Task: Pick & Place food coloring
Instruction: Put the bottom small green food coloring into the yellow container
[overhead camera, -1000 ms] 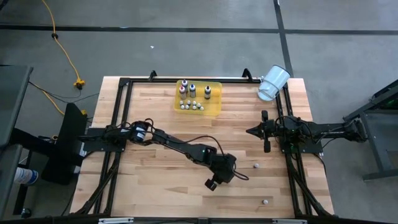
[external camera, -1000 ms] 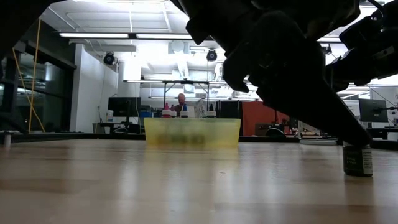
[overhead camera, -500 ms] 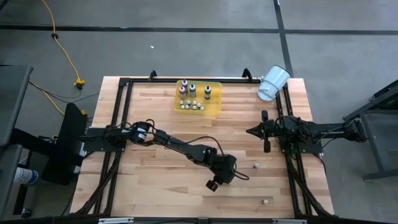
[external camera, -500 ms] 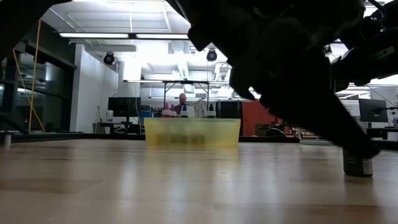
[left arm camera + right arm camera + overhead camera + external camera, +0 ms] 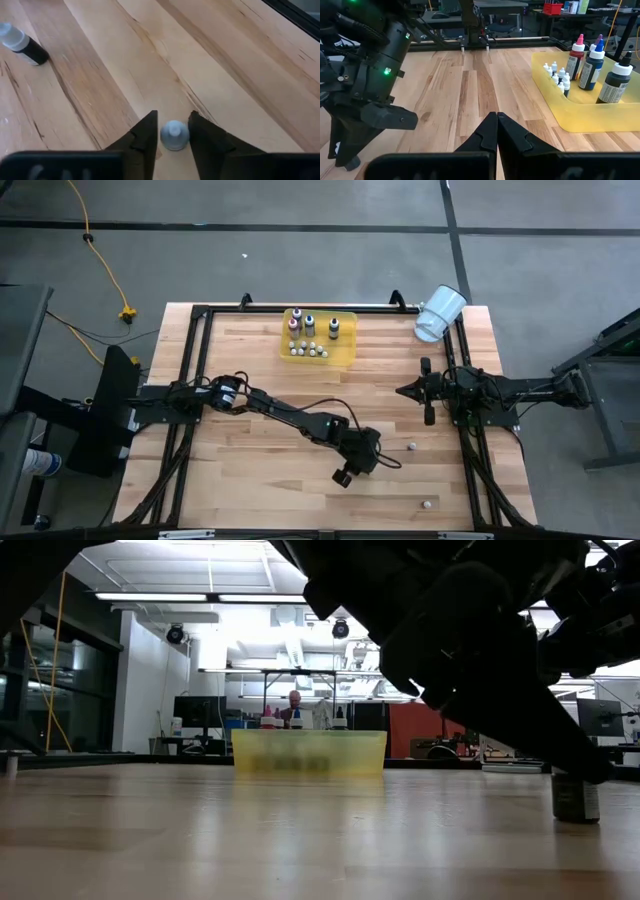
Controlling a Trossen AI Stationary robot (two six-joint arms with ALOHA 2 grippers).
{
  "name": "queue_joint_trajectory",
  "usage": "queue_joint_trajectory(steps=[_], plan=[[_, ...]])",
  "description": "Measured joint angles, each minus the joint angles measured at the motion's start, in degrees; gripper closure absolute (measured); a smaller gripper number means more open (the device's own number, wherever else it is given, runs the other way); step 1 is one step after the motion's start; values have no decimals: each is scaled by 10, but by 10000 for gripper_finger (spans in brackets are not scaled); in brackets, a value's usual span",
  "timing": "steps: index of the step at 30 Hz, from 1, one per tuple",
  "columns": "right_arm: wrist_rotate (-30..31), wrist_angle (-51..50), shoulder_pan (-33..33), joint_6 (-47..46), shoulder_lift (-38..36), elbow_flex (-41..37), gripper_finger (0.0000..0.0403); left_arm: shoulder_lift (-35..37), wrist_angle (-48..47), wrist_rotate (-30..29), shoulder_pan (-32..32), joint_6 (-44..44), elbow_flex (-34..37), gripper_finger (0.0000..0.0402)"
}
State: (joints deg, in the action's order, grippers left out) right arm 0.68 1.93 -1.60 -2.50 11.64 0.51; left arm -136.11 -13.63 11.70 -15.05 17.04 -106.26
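The left gripper is low over the wooden table, near the front and a little right of the middle. Its two dark fingers stand on each side of a tiny whitish bottle of food coloring that stands on the wood. The fingers are very close to the bottle, but it is hard to tell if they press on it. A dark bottle with a pale cap stands upright on the wood, well apart from the gripper. Two more tiny bottles sit loose on the table toward the right, one near the front edge. The yellow tray is at the back of the table in the middle. It holds tall bottles with red, blue and dark bodies and a row of tiny white ones. A white cup lies tipped at the back right corner. The right gripper hangs over the right side of the table with its fingers pressed together, holding nothing.
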Motion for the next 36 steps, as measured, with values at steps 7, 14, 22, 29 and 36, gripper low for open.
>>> queue_joint_trajectory(steps=[7,14,22,29,36], plan=[[0,0,0,0,0,0,402,0,0,0,0,-12,0,365],[0,0,0,0,0,0,402,26,-27,-57,8,-60,0,365],[0,0,0,0,0,0,402,101,-93,-146,31,-149,0,365],[0,0,0,0,0,0,402,161,-165,-191,56,-310,-1,365],[0,0,0,0,0,0,402,196,-250,-228,98,-518,-1,365]])
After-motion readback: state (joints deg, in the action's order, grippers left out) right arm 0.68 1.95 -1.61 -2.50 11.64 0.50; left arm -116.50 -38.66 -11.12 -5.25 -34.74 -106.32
